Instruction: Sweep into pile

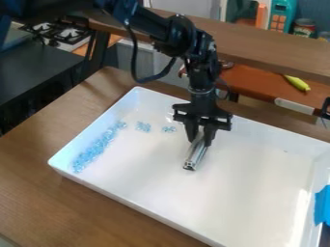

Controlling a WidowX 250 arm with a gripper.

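My gripper [201, 140] hangs over the upper middle of a white tray [251, 178], shut on a short metal bar [196, 155]. The bar slants down toward the tray floor, its near end low over or on it; which of the two I cannot tell. Small light-blue clear pieces [95, 149] lie in a long band along the tray's left side. Two small clusters, one [143, 127] nearer the band and another [169, 129] closer to the gripper, lie to the gripper's left.
Tray walls rise all round, with blue tape [323, 205] on the right one. The tray stands on a brown wooden table [38, 193]. Behind it are a raised wooden shelf [270, 46], a yellow toy [297, 83] and, upper left, a stove [61, 33].
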